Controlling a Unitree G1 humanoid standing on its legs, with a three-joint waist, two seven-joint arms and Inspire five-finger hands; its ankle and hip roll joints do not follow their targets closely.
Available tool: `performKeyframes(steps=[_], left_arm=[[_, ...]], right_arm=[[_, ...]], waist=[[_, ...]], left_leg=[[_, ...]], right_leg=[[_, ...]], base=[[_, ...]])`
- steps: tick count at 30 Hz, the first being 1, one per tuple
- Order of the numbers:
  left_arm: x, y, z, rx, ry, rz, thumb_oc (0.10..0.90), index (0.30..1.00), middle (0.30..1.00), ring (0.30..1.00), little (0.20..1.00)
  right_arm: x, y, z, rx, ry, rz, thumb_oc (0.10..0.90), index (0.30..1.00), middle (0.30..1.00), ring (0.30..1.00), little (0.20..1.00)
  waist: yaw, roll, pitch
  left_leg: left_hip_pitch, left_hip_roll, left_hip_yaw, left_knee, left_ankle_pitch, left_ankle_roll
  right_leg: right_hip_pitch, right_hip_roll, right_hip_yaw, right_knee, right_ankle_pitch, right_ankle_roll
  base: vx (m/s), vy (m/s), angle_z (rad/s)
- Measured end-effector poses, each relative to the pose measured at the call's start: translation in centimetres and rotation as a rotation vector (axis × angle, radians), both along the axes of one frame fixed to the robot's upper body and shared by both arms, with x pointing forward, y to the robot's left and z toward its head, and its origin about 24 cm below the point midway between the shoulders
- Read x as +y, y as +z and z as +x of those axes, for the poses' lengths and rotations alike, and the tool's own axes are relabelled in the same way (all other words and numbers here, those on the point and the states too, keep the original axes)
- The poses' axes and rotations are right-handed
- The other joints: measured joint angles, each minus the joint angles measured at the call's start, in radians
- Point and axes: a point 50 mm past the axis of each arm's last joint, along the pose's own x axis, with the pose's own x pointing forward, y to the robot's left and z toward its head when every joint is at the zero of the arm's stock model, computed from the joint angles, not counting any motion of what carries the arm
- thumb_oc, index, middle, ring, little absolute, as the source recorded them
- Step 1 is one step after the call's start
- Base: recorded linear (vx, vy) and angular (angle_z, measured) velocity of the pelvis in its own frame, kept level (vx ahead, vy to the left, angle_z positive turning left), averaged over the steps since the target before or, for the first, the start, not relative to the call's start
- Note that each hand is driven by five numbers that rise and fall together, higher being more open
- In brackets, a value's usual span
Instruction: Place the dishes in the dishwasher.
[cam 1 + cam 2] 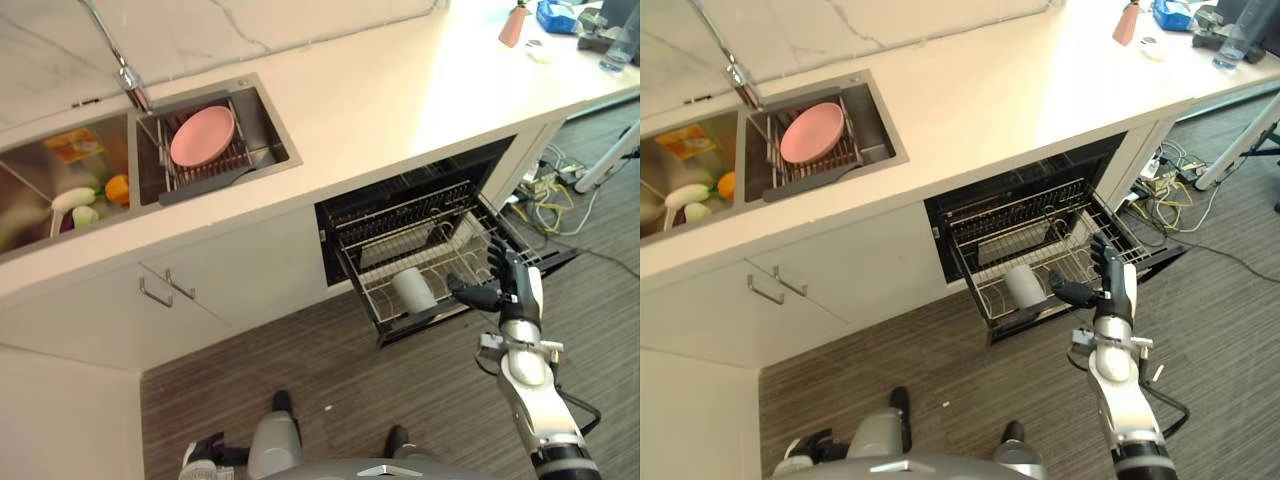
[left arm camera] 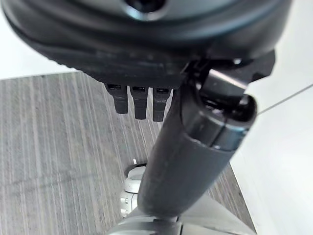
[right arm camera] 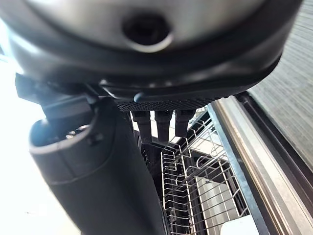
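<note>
pale stone bench (image 1: pixel 400 110) runs above white cabinets, with striped grey floor (image 1: pixel 300 370) below. one double sink (image 1: pixel 262 120) holds a rack with one pink plate (image 1: pixel 203 136). one dishwasher (image 1: pixel 500 165) stands open, its lower rack (image 1: pixel 400 240) pulled out, one white cup (image 1: pixel 413 290) lying in it. right hand (image 1: pixel 508 280) hovers just beside the rack, fingers straight, empty. left hand (image 2: pixel 139 100) hangs over the floor, fingers relaxed.
</note>
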Motion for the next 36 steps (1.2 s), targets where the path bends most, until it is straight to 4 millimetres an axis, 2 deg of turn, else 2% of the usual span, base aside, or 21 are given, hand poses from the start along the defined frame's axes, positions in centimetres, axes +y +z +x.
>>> performKeyframes(steps=[1,3,5,6,7,8,9,11,12,13,14,16,17,18,20,23,24,28,29,30,36], left_arm=[[0.0,-0.1,-0.4,0.015,-0.001,0.008,0.8,0.9,0.9,0.9,0.9],[0.0,-0.1,-0.5,0.043,-0.019,0.018,0.8,0.9,0.9,0.9,0.9],[-0.7,-0.3,-0.2,0.067,-0.073,0.011,0.8,0.9,0.9,0.9,0.9],[-1.1,-0.4,-0.2,0.076,-0.126,0.009,0.8,0.9,0.9,0.9,0.9],[-0.9,-0.2,0.1,0.068,-0.165,0.024,0.8,0.9,0.9,0.9,0.9],[0.1,0.2,1.4,0.053,-0.247,0.072,0.8,0.9,0.9,0.9,0.9],[0.7,0.5,2.1,0.052,-0.312,0.101,0.8,0.9,0.9,0.9,0.9],[0.6,0.9,3.4,0.027,-0.398,0.122,0.8,0.9,0.9,0.9,0.9],[0.5,1.0,3.9,0.01,-0.4,0.124,0.8,0.9,0.9,0.9,0.9],[0.8,1.1,4.1,0.006,-0.388,0.135,0.8,0.9,0.9,0.9,0.9],[0.6,1.1,4.4,-0.007,-0.379,0.136,0.8,0.9,0.9,0.9,0.9],[-0.1,1.1,5.1,-0.032,-0.356,0.124,0.8,0.9,0.9,0.9,0.9],[-0.2,1.2,5.3,-0.037,-0.354,0.123,0.8,0.9,0.9,0.9,0.9],[-1.4,0.9,5.4,-0.042,-0.36,0.095,0.8,0.9,0.9,0.9,0.9],[-2.1,0.7,5.5,-0.018,-0.369,0.077,0.8,0.9,0.9,0.9,0.9],[-1.5,0.8,5.2,-0.024,-0.374,0.079,0.8,0.9,0.9,0.9,0.9],[-1.0,1.0,5.3,-0.029,-0.376,0.094,0.8,0.9,0.9,0.9,0.9],[-1.3,0.5,3.5,-0.008,-0.353,0.062,0.8,0.9,0.9,0.9,0.9],[-1.3,0.5,3.5,-0.008,-0.353,0.062,0.8,0.9,0.9,0.9,0.9],[-1.6,0.2,2.6,0.003,-0.314,0.036,0.8,0.9,0.9,0.9,0.9],[-1.9,0.0,1.9,0.014,-0.301,-0.003,0.8,0.9,0.9,0.9,0.9]], right_arm=[[-0.1,0.0,-0.2,0.002,0.001,-0.001,0.8,0.9,0.9,0.9,0.9],[-0.7,0.4,-0.2,-0.011,-0.008,-0.012,0.8,0.9,0.9,0.9,0.9],[-1.6,1.6,-0.2,-0.064,-0.041,-0.021,0.8,0.9,0.9,0.9,0.9],[-2.0,2.2,-0.2,-0.087,-0.049,-0.033,0.8,0.9,0.9,0.9,0.9],[-1.8,2.1,-0.1,-0.097,-0.048,-0.023,0.8,0.9,0.9,0.9,0.9],[-1.0,2.3,0.0,-0.117,-0.039,0.006,0.8,0.9,0.9,0.9,0.9],[-0.1,2.9,0.5,-0.156,-0.024,0.034,0.8,0.9,0.9,0.9,0.9],[2.3,4.2,1.9,-0.235,0.061,0.068,0.8,0.9,0.9,0.9,0.9],[3.2,4.6,2.2,-0.252,0.097,0.07,0.8,0.9,0.9,0.9,0.9],[4.3,5.0,2.3,-0.272,0.14,0.083,0.8,0.9,0.9,0.9,0.9],[5.1,5.7,2.2,-0.303,0.19,0.068,0.8,0.9,0.9,0.9,0.9],[5.2,7.8,2.0,-0.391,0.213,0.017,0.8,0.9,0.9,0.9,0.9],[5.1,8.6,2.0,-0.433,0.216,0.001,0.8,0.9,0.9,0.9,0.9],[5.2,9.6,2.2,-0.477,0.224,-0.027,0.8,0.9,0.9,0.9,0.9],[4.9,10.8,1.7,-0.539,0.231,-0.081,0.8,0.9,0.9,0.9,0.9],[4.2,8.2,1.9,-0.414,0.217,-0.086,0.8,0.9,0.9,0.9,0.9],[4.2,7.5,2.1,-0.383,0.228,-0.087,0.8,0.9,0.9,0.9,0.9],[2.1,4.2,2.4,-0.183,0.221,-0.144,0.8,0.9,0.9,0.9,0.9],[2.1,4.2,2.4,-0.183,0.221,-0.144,0.8,0.9,0.9,0.9,0.9],[1.4,4.8,2.6,-0.178,0.238,-0.198,0.8,0.9,0.9,0.9,0.9],[-0.4,6.1,4.4,-0.094,0.301,-0.425,0.8,0.9,0.9,0.9,0.9]], waist=[[-0.018,0.012,-0.008],[-0.024,0.024,-0.011],[-0.019,0.021,-0.014],[-0.02,0.02,-0.019],[-0.022,-0.003,-0.027],[-0.02,-0.047,-0.026],[-0.018,-0.062,-0.019],[-0.017,-0.056,-0.02],[-0.013,-0.053,-0.016],[-0.012,-0.048,-0.013],[-0.015,-0.045,-0.022],[-0.022,-0.04,-0.02],[-0.028,-0.045,-0.022],[-0.04,-0.05,-0.021],[-0.085,-0.049,-0.007],[-0.067,-0.119,-0.04],[-0.048,-0.138,-0.045],[-0.018,-0.067,-0.054],[-0.018,-0.067,-0.054],[-0.023,-0.045,-0.066],[-0.014,-0.028,-0.082]], left_leg=[[0.015,0.058,0.033,-0.106,0.001,0.001],[0.012,0.103,0.027,-0.197,0.002,-0.006],[0.006,0.061,0.022,-0.114,0.009,-0.013],[0.009,0.011,0.026,-0.058,0.011,0.012],[0.027,-0.035,0.024,-0.061,0.038,0.02],[0.021,-0.09,0.051,-0.028,0.018,0.07],[0.004,-0.113,0.059,0.009,-0.001,0.088],[0.025,-0.136,0.103,0.049,-0.056,0.152],[0.046,-0.141,0.099,0.04,-0.092,0.19],[0.089,-0.149,0.103,-0.002,-0.088,0.195],[0.124,-0.16,0.094,-0.055,-0.075,0.203],[0.158,-0.194,0.077,-0.119,-0.059,0.217],[0.168,-0.212,0.078,-0.135,-0.035,0.221],[0.185,-0.236,0.066,-0.151,-0.057,0.236],[0.212,-0.263,-0.006,-0.183,-0.035,0.234],[0.252,-0.325,-0.047,-0.189,-0.06,0.222],[0.254,-0.327,-0.051,-0.181,-0.073,0.21],[0.277,-0.236,-0.07,-0.184,-0.115,0.152],[0.277,-0.236,-0.07,-0.184,-0.115,0.152],[0.308,-0.21,-0.068,-0.214,-0.117,0.139],[0.357,-0.175,-0.06,-0.256,-0.109,0.123]], right_leg=[[-0.011,0.0,0.001,0.009,-0.004,0.009],[-0.028,-0.014,0.008,0.029,-0.01,0.035],[-0.023,-0.086,-0.003,0.069,-0.018,0.092],[-0.017,-0.122,-0.003,0.102,-0.029,0.117],[-0.021,-0.173,0.006,0.146,-0.04,0.131],[-0.066,-0.235,0.037,0.233,-0.033,0.134],[-0.122,-0.278,0.076,0.335,-0.016,0.11],[-0.225,-0.335,0.115,0.529,0.106,0.028],[-0.251,-0.322,0.13,0.577,0.129,0.041],[-0.288,-0.293,0.118,0.687,0.066,0.04],[-0.31,-0.212,0.133,0.685,-0.007,0.028],[-0.307,-0.111,0.181,0.495,-0.074,0.05],[-0.309,-0.099,0.177,0.437,-0.074,0.047],[-0.336,-0.074,0.193,0.366,-0.075,0.045],[-0.362,0.001,0.326,0.162,-0.028,0.076],[-0.354,-0.072,0.278,0.175,0.062,0.044],[-0.348,-0.077,0.279,0.159,0.131,0.028],[-0.25,0.017,0.216,0.033,0.189,-0.016],[-0.25,0.017,0.216,0.033,0.189,-0.016],[-0.216,0.047,0.207,-0.003,0.192,-0.023],[-0.182,0.077,0.187,-0.005,0.169,-0.043]], base=[[0.26,0.508,0.25],[0.23,0.498,0.11],[0.17,0.428,0.14],[0.06,0.304,0.19],[0.09,0.439,0.28],[0.09,0.452,0.23],[0.05,0.298,0.24],[0.24,0.459,-0.04],[0.32,0.461,-0.17],[0.26,0.168,0.05],[0.25,0.169,0.22],[0.21,0.071,0.4],[0.22,0.054,0.38],[0.15,0.029,0.33],[0.05,-0.061,1.09],[0.06,-0.103,0.84],[0.14,-0.111,0.19],[0.17,-0.12,0.07],[0.09,-0.069,0.02],[0.09,-0.071,0.01],[0.11,-0.086,0.05]])
